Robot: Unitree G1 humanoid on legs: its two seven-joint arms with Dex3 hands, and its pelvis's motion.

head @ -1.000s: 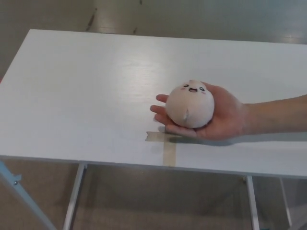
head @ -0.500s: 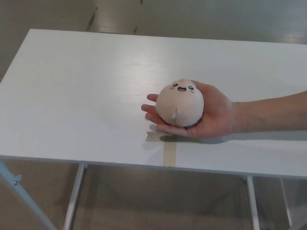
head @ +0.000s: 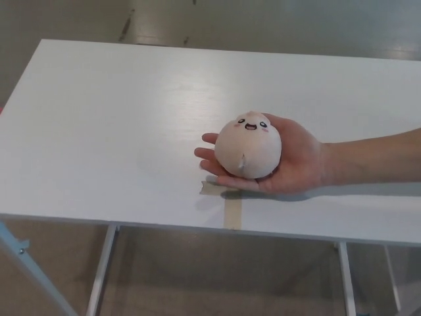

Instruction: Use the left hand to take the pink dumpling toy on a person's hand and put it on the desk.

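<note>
The pink dumpling toy (head: 248, 145), round and pale with a small smiling face on top, rests in a person's open palm (head: 297, 161). That hand reaches in from the right and hovers just over the white desk (head: 112, 125), near its front edge. Neither of my hands shows in the head view.
A cross of beige tape (head: 227, 201) is stuck on the desk right under the person's fingers. The person's forearm (head: 375, 158) lies across the right side of the desk. Below the front edge I see metal legs (head: 100, 276) and floor.
The person's hand with the toy moved left from a second ago, then held almost still over the last half second. The camera did not move.
</note>
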